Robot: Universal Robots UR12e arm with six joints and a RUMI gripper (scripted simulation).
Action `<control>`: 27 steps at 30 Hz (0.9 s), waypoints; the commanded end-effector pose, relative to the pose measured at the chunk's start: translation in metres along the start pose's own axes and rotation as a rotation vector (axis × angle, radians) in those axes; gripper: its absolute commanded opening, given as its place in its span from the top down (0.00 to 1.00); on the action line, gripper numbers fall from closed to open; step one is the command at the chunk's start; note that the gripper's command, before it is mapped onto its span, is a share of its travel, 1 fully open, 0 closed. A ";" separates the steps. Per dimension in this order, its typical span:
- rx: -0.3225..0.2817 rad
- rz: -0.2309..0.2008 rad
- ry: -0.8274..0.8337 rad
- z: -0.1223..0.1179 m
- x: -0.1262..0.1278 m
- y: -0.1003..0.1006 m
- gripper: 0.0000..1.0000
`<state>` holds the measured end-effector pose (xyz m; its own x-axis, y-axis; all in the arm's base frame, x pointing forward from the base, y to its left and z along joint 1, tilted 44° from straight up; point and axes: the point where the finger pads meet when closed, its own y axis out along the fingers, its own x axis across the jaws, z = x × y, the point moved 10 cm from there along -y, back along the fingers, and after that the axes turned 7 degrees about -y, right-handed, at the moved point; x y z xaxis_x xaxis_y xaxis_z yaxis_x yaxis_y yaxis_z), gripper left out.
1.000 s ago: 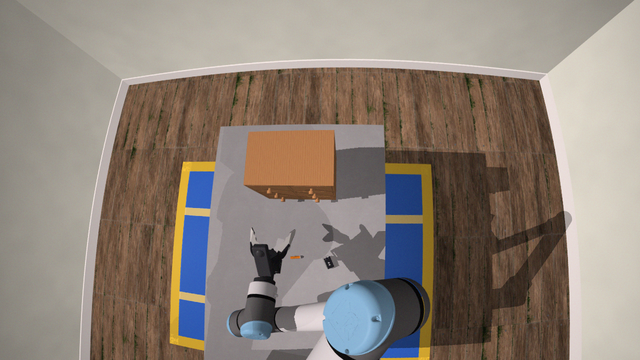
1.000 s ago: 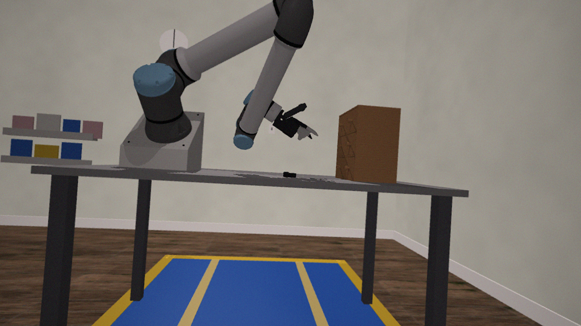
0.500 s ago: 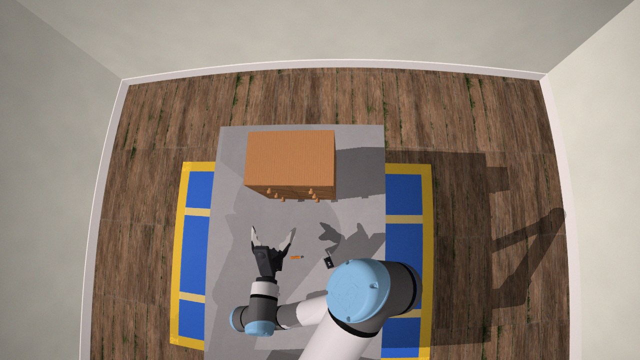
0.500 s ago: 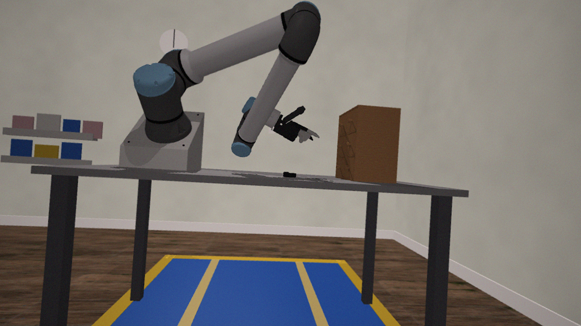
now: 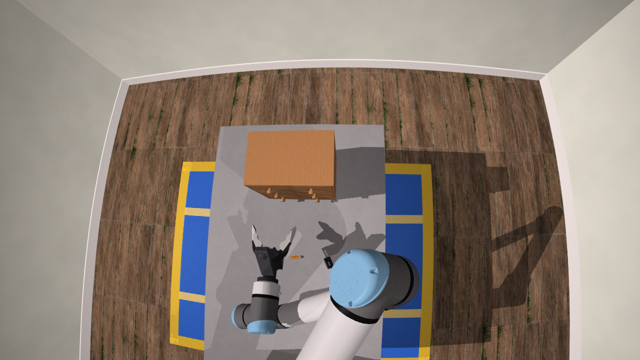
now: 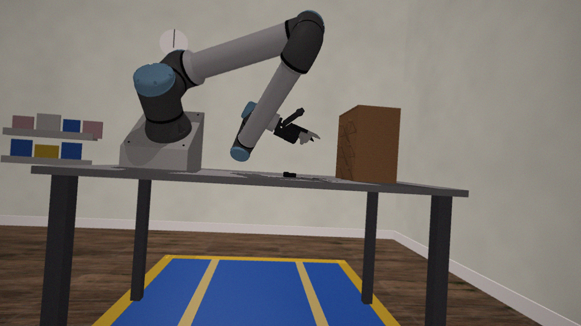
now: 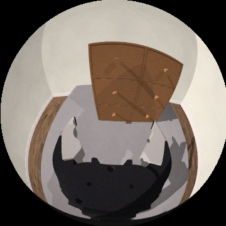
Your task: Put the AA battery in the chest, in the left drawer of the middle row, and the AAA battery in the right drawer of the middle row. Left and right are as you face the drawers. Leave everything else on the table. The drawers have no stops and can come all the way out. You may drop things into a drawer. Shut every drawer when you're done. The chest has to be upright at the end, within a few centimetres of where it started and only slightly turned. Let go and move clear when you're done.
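Note:
The wooden chest (image 5: 290, 156) (image 6: 373, 145) stands upright at the back of the table, its drawers shut. In the wrist view its front shows the left middle drawer (image 7: 102, 98) with its knob (image 7: 114, 93) and the right middle drawer (image 7: 147, 91) with its knob (image 7: 156, 97). My gripper (image 5: 274, 227) (image 6: 315, 137) (image 7: 113, 120) is open and empty, above the table in front of the chest, pointing towards it. An orange battery (image 5: 296, 257) with a grey end lies on the table beside the gripper body in the top view; its size class is unclear. No second battery is visible.
A small black object (image 5: 328, 261) (image 6: 289, 174) with a metal end lies on the grey table (image 5: 362, 134) (image 6: 430, 189), right of the orange battery in the top view. My arm's elbow is close to it in that view. Shelves with coloured boxes are behind the robot base.

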<state>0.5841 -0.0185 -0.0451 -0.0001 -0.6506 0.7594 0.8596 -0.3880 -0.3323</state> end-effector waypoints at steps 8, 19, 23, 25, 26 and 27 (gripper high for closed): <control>0.022 -0.002 0.000 -0.003 0.000 0.002 0.00; 0.027 -0.003 0.000 -0.004 0.000 0.002 0.00; 0.027 -0.003 0.000 -0.004 0.000 0.002 0.00; 0.027 -0.003 0.000 -0.004 0.000 0.002 0.00; 0.027 -0.003 0.000 -0.004 0.000 0.002 0.80; 0.027 -0.003 0.000 -0.004 0.000 0.002 0.80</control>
<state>0.5841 -0.0217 -0.0485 -0.0027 -0.6493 0.7606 0.8728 -0.3727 -0.3151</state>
